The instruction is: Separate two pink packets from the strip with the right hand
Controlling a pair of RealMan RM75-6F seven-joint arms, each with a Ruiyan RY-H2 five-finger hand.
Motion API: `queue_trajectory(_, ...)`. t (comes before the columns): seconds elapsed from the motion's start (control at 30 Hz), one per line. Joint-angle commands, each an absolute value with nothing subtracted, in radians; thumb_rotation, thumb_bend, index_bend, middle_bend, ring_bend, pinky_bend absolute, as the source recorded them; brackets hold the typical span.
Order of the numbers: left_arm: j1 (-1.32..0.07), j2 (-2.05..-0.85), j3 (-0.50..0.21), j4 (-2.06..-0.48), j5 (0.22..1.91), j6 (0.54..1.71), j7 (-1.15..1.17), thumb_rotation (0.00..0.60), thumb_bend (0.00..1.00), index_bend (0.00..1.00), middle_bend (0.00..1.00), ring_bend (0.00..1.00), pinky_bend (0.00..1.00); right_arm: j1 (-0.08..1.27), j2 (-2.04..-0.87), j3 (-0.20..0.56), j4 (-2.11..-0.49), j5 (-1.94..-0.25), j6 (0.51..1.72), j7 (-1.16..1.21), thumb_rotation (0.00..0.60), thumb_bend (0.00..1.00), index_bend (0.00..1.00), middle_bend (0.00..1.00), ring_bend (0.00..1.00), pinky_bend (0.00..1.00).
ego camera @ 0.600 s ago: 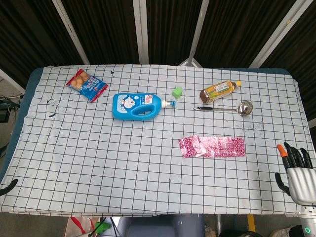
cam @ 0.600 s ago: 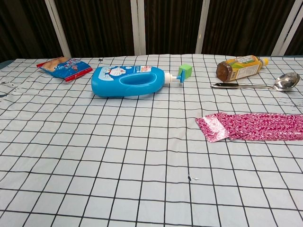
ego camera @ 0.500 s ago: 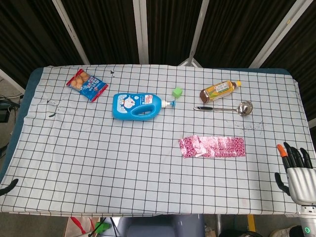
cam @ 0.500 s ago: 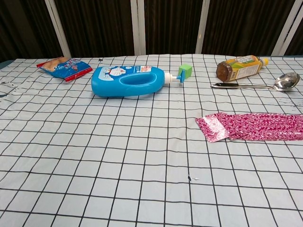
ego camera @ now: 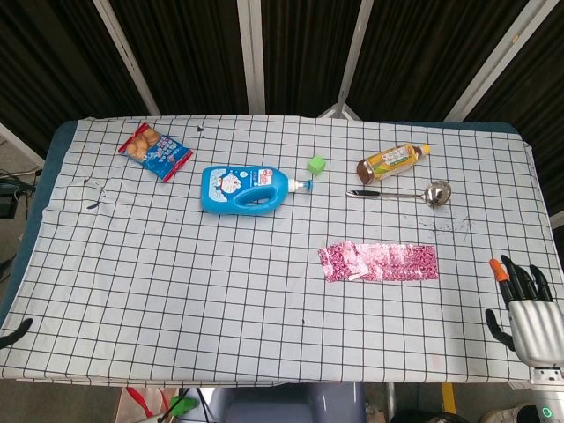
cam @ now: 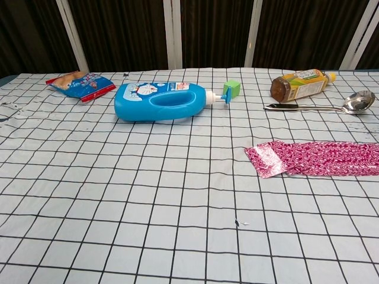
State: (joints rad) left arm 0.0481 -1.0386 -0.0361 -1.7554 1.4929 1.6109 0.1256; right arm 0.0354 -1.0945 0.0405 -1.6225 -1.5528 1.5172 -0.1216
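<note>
The strip of pink packets (ego camera: 379, 262) lies flat on the checked tablecloth, right of centre; the chest view shows it (cam: 314, 158) running off the right edge, its left end packet slightly skewed. My right hand (ego camera: 527, 310) hovers at the table's front right corner, well to the right of the strip and nearer me, fingers spread and holding nothing. It does not show in the chest view. Only a dark tip of my left hand (ego camera: 16, 332) peeks in at the lower left edge, and how its fingers lie is hidden.
A blue detergent bottle (ego camera: 247, 188) lies on its side with a green cube (ego camera: 316, 164) by its nozzle. Behind the strip are a metal ladle (ego camera: 401, 192) and an amber drink bottle (ego camera: 389, 161). A snack bag (ego camera: 155, 151) sits far left.
My right hand has drifted slightly down and left at the table's corner. Nothing else has moved.
</note>
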Motion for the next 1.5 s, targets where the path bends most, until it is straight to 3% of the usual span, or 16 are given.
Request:
queue_trajectory(0.03, 0.053, -1.038, -0.035, -1.764, 1.495, 1.622, 0.131, 0.600, 0.28, 0.14, 0.00, 0.00, 0.08, 0.039, -1.096, 0.035, -1.619, -1.560, 1.511, -0.119, 0.600, 0.44, 0.00, 0.09, 0.15, 0.07)
queue_trajectory(0.27, 0.063, -1.036, -0.033, -1.768, 1.501, 1.639, 0.122, 0.600, 0.28, 0.14, 0.00, 0.00, 0.08, 0.045, -1.103, 0.032, -1.628, -1.581, 1.513, -0.113, 0.600, 0.44, 0.00, 0.21, 0.28, 0.07)
queue_trajectory(0.47, 0.064, -1.029, -0.036, -1.765, 1.493, 1.636, 0.104, 0.600, 0.28, 0.14, 0.00, 0.00, 0.08, 0.070, -1.146, 0.040, -1.647, -1.620, 1.513, -0.133, 0.600, 0.44, 0.00, 0.43, 0.48, 0.21)
queue_trajectory(0.73, 0.064, -1.024, -0.037, -1.765, 1.486, 1.632, 0.093, 0.600, 0.28, 0.14, 0.00, 0.00, 0.08, 0.158, -1.192, 0.053, -1.684, -1.603, 1.371, -0.237, 0.600, 0.44, 0.00, 0.64, 0.67, 0.39)
queue_trajectory(0.93, 0.061, -1.025, -0.039, -1.765, 1.483, 1.626, 0.096, 0.600, 0.28, 0.14, 0.00, 0.00, 0.08, 0.228, -1.229, 0.066, -1.728, -1.540, 1.235, -0.333, 0.600, 0.45, 0.01, 0.73, 0.75, 0.54)
queue_trajectory(1.13, 0.058, -1.027, -0.041, -1.763, 1.484, 1.626, 0.098, 0.600, 0.27, 0.14, 0.00, 0.00, 0.08, 0.280, -1.275, 0.079, -1.756, -1.479, 1.152, -0.447, 0.600, 0.66, 0.05, 0.82, 0.83, 0.68)
queue_trajectory(1.23, 0.057, -1.028, -0.042, -1.762, 1.483, 1.623, 0.100, 0.600, 0.28, 0.14, 0.00, 0.00, 0.08, 0.304, -1.303, 0.086, -1.763, -1.452, 1.125, -0.506, 0.600, 0.75, 0.05, 0.84, 0.85, 0.69)
queue_trajectory(1.5, 0.055, -1.028, -0.043, -1.762, 1.477, 1.618, 0.104, 0.600, 0.28, 0.14, 0.00, 0.00, 0.08, 0.365, -1.388, 0.098, -1.775, -1.356, 1.056, -0.661, 0.600, 0.77, 0.06, 0.84, 0.86, 0.69)
